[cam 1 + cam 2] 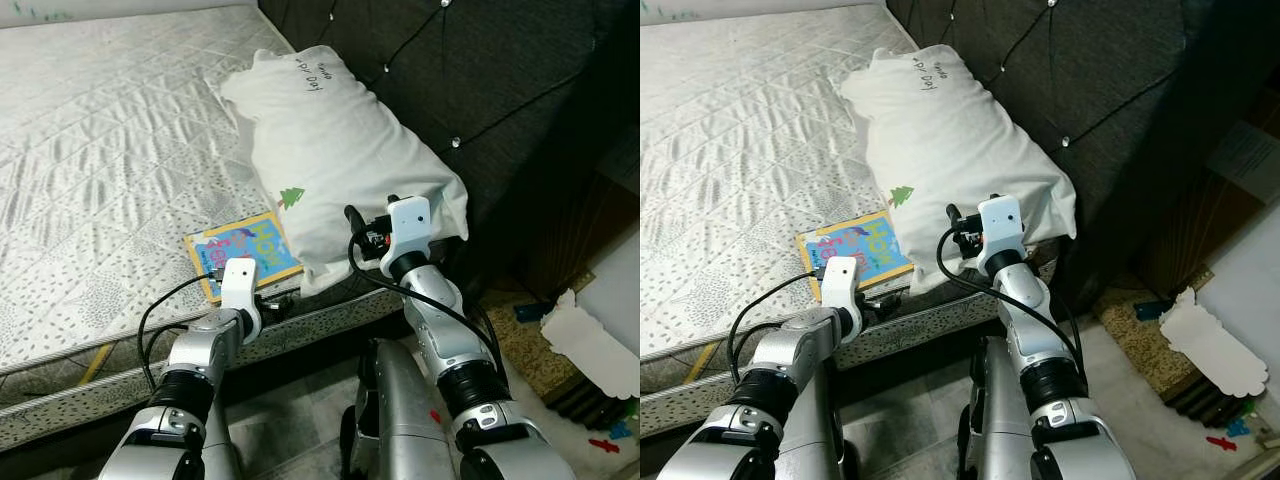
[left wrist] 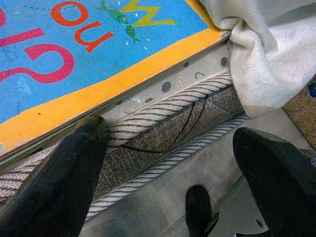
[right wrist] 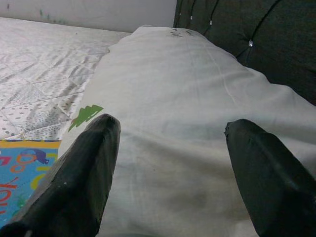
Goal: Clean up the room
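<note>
Left hand [image 2: 163, 163] spread wide at the mattress [image 1: 100, 180] edge, just below the blue, orange-bordered children's book [image 1: 243, 252]; its big cover letters include "How". Right hand [image 3: 173, 173] wide open, over the near end of the white pillow [image 1: 330, 150]. Handwriting on pillow's far end, illegible.

A bare quilted mattress [image 1: 110, 150] carries two things. A white pillow [image 1: 335, 160] lies along its head end against the dark headboard [image 1: 470, 70], its lower end overhanging the near edge. Just beside it, at the near edge, lies a blue, yellow-bordered book [image 1: 243, 250], seemingly tucked slightly under the pillow's side. Grey tiled floor [image 2: 163, 197] lies below.
</note>
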You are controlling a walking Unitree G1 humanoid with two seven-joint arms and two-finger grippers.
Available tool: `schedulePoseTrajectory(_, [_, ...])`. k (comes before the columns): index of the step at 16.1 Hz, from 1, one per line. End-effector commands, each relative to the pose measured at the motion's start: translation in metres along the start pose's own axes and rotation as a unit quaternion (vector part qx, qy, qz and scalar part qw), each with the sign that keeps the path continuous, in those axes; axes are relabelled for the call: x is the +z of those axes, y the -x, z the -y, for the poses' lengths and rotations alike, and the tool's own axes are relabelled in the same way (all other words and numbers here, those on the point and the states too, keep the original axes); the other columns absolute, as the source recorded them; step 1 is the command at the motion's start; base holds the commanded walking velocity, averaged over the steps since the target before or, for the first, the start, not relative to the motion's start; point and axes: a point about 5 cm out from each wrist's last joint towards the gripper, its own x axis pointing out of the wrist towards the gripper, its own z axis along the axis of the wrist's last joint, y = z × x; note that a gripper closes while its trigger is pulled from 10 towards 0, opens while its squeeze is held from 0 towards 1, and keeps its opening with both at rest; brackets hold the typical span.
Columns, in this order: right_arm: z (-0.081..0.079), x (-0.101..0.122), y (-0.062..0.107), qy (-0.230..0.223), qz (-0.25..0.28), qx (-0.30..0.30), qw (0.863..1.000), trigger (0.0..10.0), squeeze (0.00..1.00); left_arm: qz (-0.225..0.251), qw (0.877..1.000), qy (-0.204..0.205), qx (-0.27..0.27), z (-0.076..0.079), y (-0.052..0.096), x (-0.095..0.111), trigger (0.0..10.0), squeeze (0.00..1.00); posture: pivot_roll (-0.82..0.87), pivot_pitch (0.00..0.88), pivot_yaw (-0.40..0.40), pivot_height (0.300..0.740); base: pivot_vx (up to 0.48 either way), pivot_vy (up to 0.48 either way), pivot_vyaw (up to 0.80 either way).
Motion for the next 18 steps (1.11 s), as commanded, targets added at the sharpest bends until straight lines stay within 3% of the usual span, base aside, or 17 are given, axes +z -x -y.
schedulePoseTrajectory(1, [0.004,0.003,-0.002,0.001,0.005,-0.008,1.0,10.0,0.0,-0.008,1.0,0.011,0.001,-0.001,-0.001,0.0,10.0,0.0,0.04,0.037,-0.025,0.515,0.0,0.0,0.0])
schedulePoseTrajectory(4, [0.005,0.003,-0.002,0.001,0.005,-0.009,1.0,10.0,0.0,-0.002,0.999,0.04,0.012,-0.011,0.001,0.003,10.0,0.0,0.04,0.036,-0.024,0.515,0.0,0.0,0.0])
schedulePoseTrajectory(8, [0.005,0.003,-0.002,0.003,0.005,-0.009,1.0,10.0,0.0,0.003,0.998,0.034,0.048,-0.035,0.007,0.006,10.0,0.0,0.04,0.037,-0.026,0.515,0.0,0.0,0.0])
schedulePoseTrajectory(10, [0.006,0.003,-0.002,0.003,0.005,-0.009,1.0,10.0,0.0,0.003,0.998,0.036,0.052,-0.039,0.007,0.006,10.0,0.0,0.04,0.038,-0.03,0.515,0.0,0.0,0.0])
schedulePoseTrajectory(13, [0.006,0.003,-0.003,0.003,0.004,-0.01,1.0,10.0,0.0,0.008,0.998,0.032,0.051,-0.037,0.007,0.008,10.0,0.0,0.04,0.037,-0.032,0.515,0.0,0.0,0.0])
schedulePoseTrajectory(18, [0.006,0.004,-0.006,0.004,0.004,-0.01,1.0,10.0,0.0,0.054,0.998,-0.013,0.019,-0.012,0.004,0.029,10.0,0.0,0.05,0.023,-0.03,0.515,0.0,0.0,0.0])
